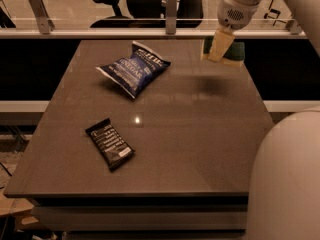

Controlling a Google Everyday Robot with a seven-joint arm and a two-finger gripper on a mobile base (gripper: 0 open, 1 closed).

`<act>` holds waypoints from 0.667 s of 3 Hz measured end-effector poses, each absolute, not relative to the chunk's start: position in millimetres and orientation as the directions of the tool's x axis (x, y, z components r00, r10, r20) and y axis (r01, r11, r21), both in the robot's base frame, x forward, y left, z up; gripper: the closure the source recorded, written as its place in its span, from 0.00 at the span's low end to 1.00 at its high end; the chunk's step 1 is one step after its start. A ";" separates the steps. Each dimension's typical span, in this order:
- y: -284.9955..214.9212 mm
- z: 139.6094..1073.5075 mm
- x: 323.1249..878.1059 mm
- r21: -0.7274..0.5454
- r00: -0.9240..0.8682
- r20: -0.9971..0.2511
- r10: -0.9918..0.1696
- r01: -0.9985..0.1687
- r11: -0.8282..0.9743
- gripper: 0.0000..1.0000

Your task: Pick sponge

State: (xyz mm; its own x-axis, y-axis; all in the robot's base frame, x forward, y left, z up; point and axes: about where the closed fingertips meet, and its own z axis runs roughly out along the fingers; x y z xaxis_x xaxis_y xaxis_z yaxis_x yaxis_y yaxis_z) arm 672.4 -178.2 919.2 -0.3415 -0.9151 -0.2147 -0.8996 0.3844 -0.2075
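- The sponge (237, 51), dark green on top, hangs above the worktop (200, 134), well to the right of the blue chip bag (134, 68) and a little farther back.
- The gripper (220, 54) is at that same spot, its pale fingers (219, 43) clamped on the sponge.
- A soft shadow (210, 84) lies on the worktop to the right of the chip bag.
- A black snack bar wrapper (110, 144) lies flat, nearer than the chip bag and slightly left of it.

We see the small rectangular dark green sponge (236, 50) clamped in the gripper (220, 51), raised and roughly level above the far right corner of the table (190, 134).
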 end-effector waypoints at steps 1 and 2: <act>-174.0 940.7 672.7 -0.234 -0.300 -0.246 -0.922 -0.904 0.357 1.00; -170.5 961.3 669.8 -0.259 -0.265 -0.262 -0.928 -0.907 0.332 1.00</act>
State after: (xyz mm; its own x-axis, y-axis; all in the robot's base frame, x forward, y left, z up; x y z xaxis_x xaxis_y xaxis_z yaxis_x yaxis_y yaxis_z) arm 669.8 -170.5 961.3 -0.2653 -0.9279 -0.2619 -0.9068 0.3324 -0.2594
